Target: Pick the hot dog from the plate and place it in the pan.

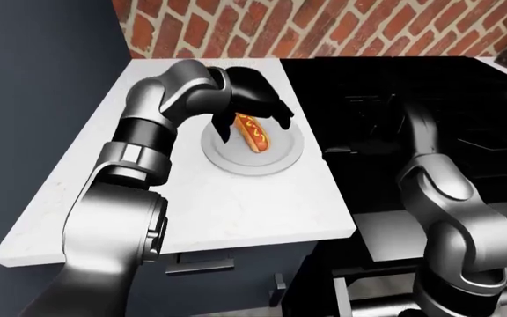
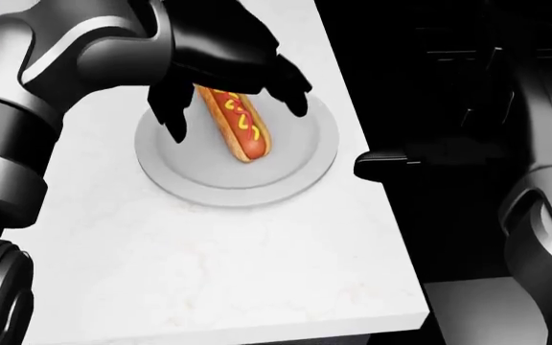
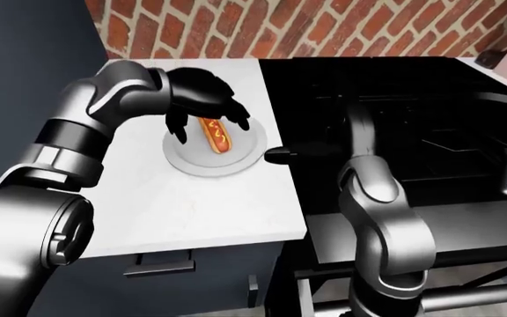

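A hot dog (image 2: 240, 128) with mustard and ketchup lies diagonally on a round grey plate (image 2: 209, 180) on the white counter. My left hand (image 2: 236, 118) hovers over the hot dog's upper end, open. Its thumb (image 2: 173, 122) stands to the left of the bun and its fingers (image 2: 293, 93) to the right, and the top of the bun is hidden under the palm. My right arm (image 3: 363, 152) rises over the black stove. A black shape (image 2: 386, 164) at the stove's left edge may be its hand or a handle. A round black pan shows in part at the right of the black stove.
The white counter (image 1: 192, 198) ends at the black stove (image 1: 394, 79) on the right and at a drop along the bottom of the view. A brick wall (image 1: 324, 26) runs along the top, with a dark panel on the left.
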Robot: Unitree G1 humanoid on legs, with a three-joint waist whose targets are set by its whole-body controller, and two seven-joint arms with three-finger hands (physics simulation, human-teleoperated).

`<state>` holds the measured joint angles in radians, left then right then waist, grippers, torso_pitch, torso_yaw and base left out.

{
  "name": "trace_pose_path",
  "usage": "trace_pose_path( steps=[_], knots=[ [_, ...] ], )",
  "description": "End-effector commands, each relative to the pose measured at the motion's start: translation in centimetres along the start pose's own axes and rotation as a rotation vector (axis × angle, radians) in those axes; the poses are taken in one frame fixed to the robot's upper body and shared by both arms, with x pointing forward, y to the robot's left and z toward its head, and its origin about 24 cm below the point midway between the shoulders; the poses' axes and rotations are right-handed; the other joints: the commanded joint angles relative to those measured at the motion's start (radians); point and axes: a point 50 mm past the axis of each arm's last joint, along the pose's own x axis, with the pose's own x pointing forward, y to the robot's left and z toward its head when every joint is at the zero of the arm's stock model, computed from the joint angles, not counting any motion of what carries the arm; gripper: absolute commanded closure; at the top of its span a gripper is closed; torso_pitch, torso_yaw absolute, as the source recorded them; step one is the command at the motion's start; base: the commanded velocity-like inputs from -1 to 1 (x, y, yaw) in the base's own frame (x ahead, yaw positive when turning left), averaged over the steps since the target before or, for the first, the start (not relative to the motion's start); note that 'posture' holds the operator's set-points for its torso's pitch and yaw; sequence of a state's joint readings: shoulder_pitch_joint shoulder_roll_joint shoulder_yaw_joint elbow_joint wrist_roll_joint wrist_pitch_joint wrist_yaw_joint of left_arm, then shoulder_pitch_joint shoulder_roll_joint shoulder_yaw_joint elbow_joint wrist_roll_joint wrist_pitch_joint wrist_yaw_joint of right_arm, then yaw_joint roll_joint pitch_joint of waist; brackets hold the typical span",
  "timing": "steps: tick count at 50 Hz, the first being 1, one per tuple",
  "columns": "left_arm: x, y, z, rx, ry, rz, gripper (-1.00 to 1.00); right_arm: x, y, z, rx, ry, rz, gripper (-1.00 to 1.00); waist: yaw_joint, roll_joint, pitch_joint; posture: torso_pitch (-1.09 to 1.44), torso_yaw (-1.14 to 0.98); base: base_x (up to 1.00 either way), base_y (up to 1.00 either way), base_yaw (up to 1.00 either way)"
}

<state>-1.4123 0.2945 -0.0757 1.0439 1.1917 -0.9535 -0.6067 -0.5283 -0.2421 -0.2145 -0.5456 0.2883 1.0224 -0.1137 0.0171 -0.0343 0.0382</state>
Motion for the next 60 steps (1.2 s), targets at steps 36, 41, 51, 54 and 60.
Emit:
trace_pose_path(
  steps=[36,41,51,54,60],
  knots=[
    [-0.1,1.1,-0.4,0.027,0.046,0.094,-0.27,-0.6,-0.1,1.4,0.005,-0.089,-0.007,-1.00,-0.002,0.000,-0.032,0.00,0.00,0.00,0.00,0.00],
    [0.0,1.0,-0.4,0.028,0.049,0.092,-0.26,-0.6,-0.2,1.4,0.006,-0.090,-0.008,-1.00,-0.003,0.000,-0.032,0.00,0.00,0.00,0.00,0.00],
    [0.5,0.5,-0.3,0.027,0.050,0.095,-0.25,-0.8,-0.4,1.3,0.006,-0.089,-0.014,-1.00,-0.002,-0.001,-0.033,0.00,0.00,0.00,0.00,0.00],
    [0.5,0.5,-0.3,0.025,0.048,0.095,-0.25,-0.8,-0.6,1.3,0.006,-0.089,-0.016,-1.00,-0.003,-0.001,-0.034,0.00,0.00,0.00,0.00,0.00],
    [0.7,0.2,-0.3,0.025,0.051,0.093,-0.23,-0.9,-0.6,1.1,0.009,-0.088,-0.017,-1.00,-0.003,-0.002,-0.034,0.00,0.00,0.00,0.00,0.00]
  ],
)
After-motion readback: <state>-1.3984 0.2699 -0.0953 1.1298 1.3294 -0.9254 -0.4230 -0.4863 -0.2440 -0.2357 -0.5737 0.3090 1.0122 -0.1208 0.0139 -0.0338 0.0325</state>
